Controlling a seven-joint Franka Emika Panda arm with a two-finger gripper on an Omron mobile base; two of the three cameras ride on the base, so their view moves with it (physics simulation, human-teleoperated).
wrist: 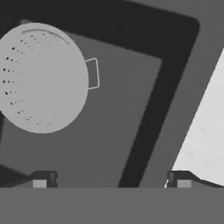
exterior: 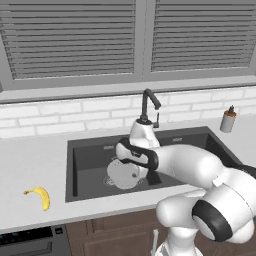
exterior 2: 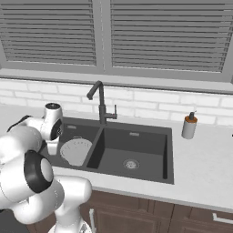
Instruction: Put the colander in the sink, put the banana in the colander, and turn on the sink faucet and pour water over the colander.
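The colander (wrist: 41,78) is seen resting upright in the left basin of the sink (exterior 2: 136,141), with one small side handle visible in the hand view. The gripper (wrist: 111,179) is held above that basin with its fingers spread wide and nothing between them. The step in hand is judged to be the grasp of the colander; the banana (exterior: 41,196) lies on the counter (exterior: 30,160) to the left of the sink, well apart from the colander. Its long axis runs roughly front to back — curved, one dark tip pointing left. The fingers should be closed on the colander — not on the banana.
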